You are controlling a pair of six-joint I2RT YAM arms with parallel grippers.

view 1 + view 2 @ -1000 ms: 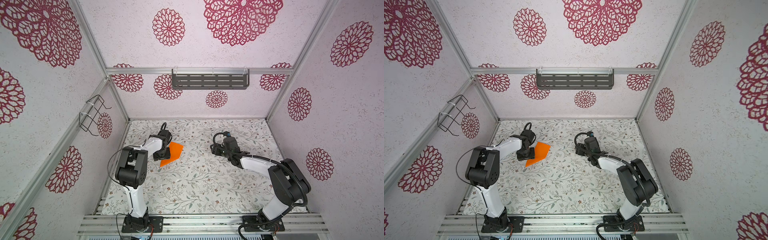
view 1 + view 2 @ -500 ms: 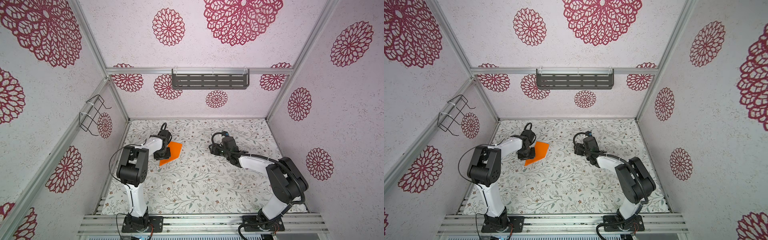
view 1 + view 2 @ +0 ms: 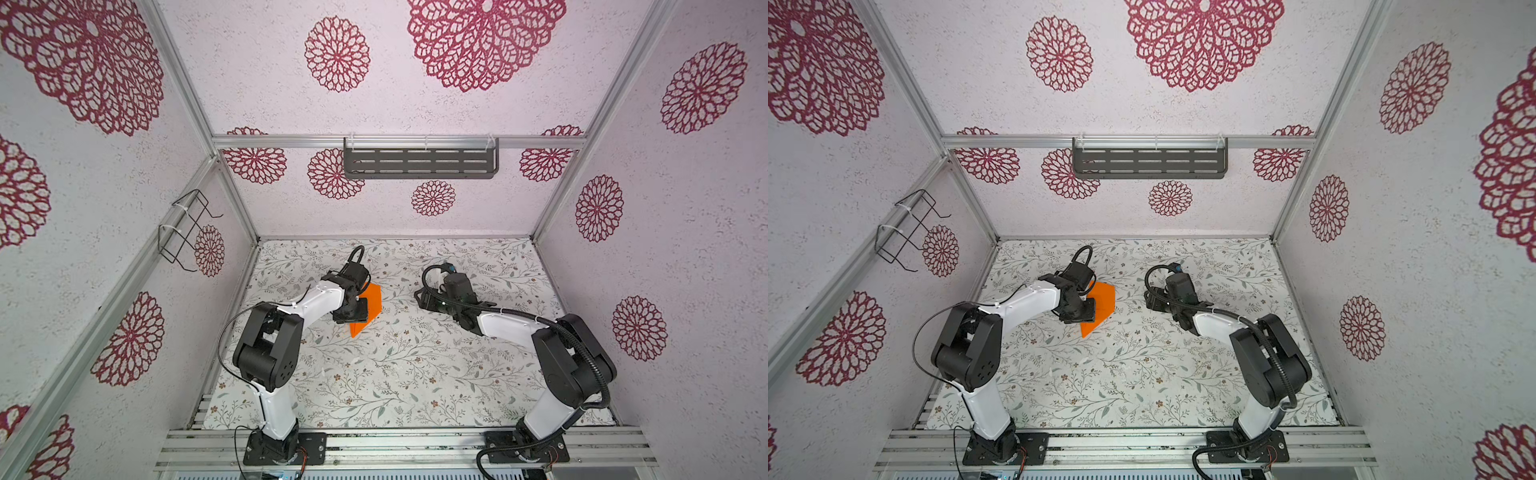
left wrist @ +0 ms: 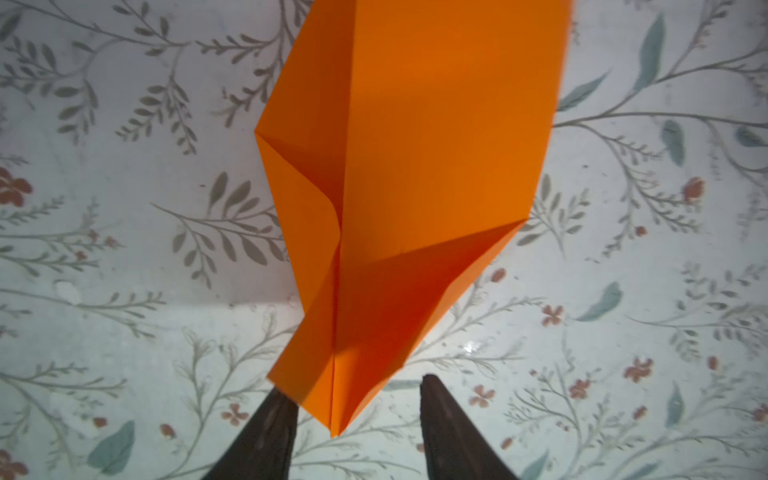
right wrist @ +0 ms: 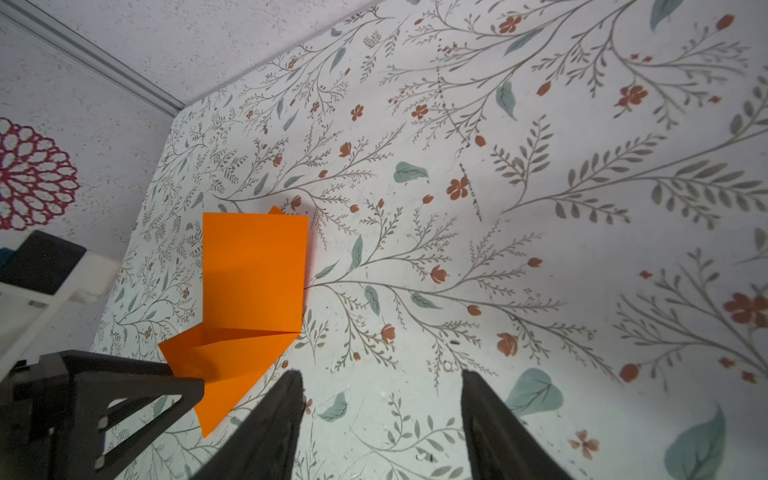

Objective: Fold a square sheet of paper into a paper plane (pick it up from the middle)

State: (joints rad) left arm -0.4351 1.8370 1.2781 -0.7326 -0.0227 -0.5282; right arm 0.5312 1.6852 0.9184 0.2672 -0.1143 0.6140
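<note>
Presently, the sheet of paper (image 3: 371, 300) (image 3: 1104, 302) is found in the rear half of the counter (image 3: 395, 374), left of its middle, in both top views. It is partly folded. In the left wrist view a long crease is seen down the orange sheet (image 4: 415, 166), and two corners are turned in toward that crease, so that a point is formed at one end. One turned-in flap is not pressed flat.

The left pincer (image 4: 355, 388) is held directly over this pointed end with its jaws apart; nothing is clamped. The point is framed between the two dark fingers (image 4: 449, 432). One fingertip is overlapped by the sheet's edge, though whether it is touched cannot be told.

The right pincer (image 5: 382, 374) is also seen open and empty, with only the floral surface between its fingers (image 5: 270, 424). It is kept near the counter's middle, toward the rear edge, well apart from the paper (image 5: 253, 266).
</note>
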